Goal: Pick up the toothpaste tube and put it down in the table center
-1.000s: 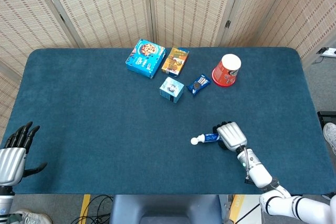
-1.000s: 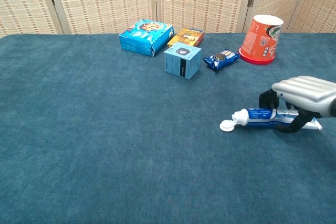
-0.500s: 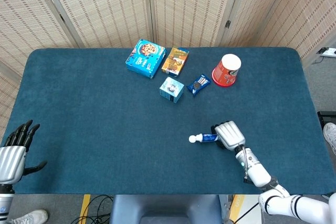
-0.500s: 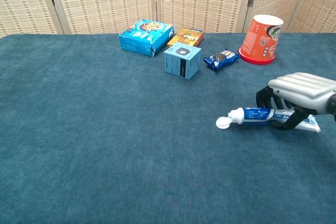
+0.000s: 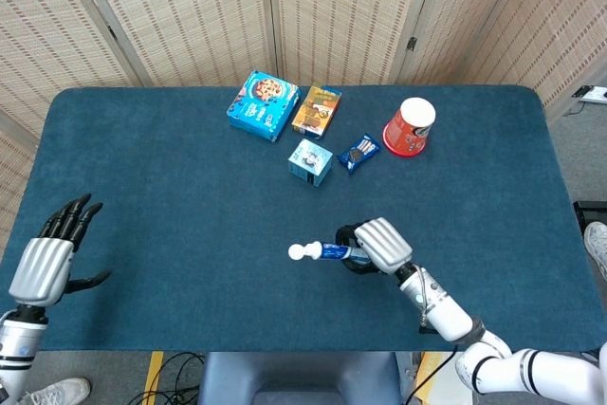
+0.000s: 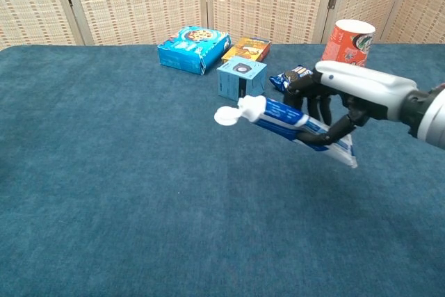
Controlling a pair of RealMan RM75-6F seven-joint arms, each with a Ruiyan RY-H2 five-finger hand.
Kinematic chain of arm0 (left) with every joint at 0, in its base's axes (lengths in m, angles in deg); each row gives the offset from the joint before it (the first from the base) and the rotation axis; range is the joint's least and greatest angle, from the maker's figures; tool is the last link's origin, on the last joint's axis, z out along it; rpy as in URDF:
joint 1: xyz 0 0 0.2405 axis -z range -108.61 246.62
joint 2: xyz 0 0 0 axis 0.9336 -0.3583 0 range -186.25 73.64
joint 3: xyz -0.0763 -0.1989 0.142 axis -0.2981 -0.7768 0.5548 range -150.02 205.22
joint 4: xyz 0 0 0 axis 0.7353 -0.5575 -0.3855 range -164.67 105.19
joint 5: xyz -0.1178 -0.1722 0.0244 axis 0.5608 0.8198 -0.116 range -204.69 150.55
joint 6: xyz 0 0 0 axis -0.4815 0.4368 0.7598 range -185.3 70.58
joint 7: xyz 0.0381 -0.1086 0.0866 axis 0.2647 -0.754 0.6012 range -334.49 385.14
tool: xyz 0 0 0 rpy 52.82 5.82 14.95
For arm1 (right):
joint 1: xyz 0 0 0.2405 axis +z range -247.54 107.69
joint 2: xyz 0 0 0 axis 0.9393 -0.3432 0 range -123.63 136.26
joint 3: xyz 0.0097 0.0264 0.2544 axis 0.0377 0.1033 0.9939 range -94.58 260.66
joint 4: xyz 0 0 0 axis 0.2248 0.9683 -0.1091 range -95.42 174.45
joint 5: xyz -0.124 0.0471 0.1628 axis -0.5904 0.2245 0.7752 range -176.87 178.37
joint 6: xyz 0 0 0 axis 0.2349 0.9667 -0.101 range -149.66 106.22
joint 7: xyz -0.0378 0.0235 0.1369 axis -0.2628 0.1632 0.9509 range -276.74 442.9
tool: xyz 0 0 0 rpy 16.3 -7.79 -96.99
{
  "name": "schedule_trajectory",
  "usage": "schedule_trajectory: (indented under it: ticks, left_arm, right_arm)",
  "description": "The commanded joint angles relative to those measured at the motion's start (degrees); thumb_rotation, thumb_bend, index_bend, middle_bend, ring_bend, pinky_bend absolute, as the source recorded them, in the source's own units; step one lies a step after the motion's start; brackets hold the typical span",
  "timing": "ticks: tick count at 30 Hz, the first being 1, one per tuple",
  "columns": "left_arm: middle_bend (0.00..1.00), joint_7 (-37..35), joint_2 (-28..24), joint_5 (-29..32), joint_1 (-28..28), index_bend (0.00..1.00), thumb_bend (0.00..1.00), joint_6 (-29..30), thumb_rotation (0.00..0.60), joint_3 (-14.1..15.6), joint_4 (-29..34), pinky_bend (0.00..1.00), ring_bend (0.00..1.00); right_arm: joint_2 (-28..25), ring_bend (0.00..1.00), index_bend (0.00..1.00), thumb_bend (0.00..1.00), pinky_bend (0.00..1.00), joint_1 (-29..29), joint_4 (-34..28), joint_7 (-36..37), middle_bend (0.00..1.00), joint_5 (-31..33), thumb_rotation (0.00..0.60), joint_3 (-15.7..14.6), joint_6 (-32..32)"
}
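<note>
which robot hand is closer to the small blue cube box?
Right. The right robot hand holds the toothpaste tube just in front of the cube box; the left robot hand hangs open at the table's far left edge.

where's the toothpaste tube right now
The toothpaste tube is held off the table in the right hand, cap pointing left, in front of the small blue box.

My right hand [image 6: 341, 99], matt silver shell over black fingers, grips the glossy plastic toothpaste tube [image 6: 292, 124] above the table [image 6: 104, 172] with its napped, matt blue cloth.
</note>
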Motion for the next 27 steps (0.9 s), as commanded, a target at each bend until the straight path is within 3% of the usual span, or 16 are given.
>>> schedule_trajectory:
  ticks: [1, 15, 27]
  left_arm:
    - [0.02, -0.05, 0.70, -1.40, 1.74, 0.05, 0.06, -1.42, 0.600, -0.34, -0.02, 0.16, 0.06]
    - [0.02, 2.45, 5.78, -6.16, 7.41, 0.00, 0.09, -4.36, 0.600, -0.25, 3.01, 0.16, 0.06]
    - [0.02, 2.72, 12.34, -6.05, 12.06, 0.00, 0.09, -5.93, 0.600, -2.23, 3.64, 0.16, 0.05]
  right_arm:
    - [2.48, 0.58, 0.73, 0.54, 0.55, 2.90, -1.79, 6.38, 0.71, -1.67, 0.600, 2.05, -0.04]
    - [11.38, 0.59, 0.73, 0.56, 0.55, 7.90, 2.99, 17.96, 0.71, 1.78, 0.600, 4.73, -3.11]
    - [14.28, 0.59, 0.74, 0.57, 0.55, 10.27, 4.04, 17.07, 0.71, 3.57, 0.600, 5.37, -4.59]
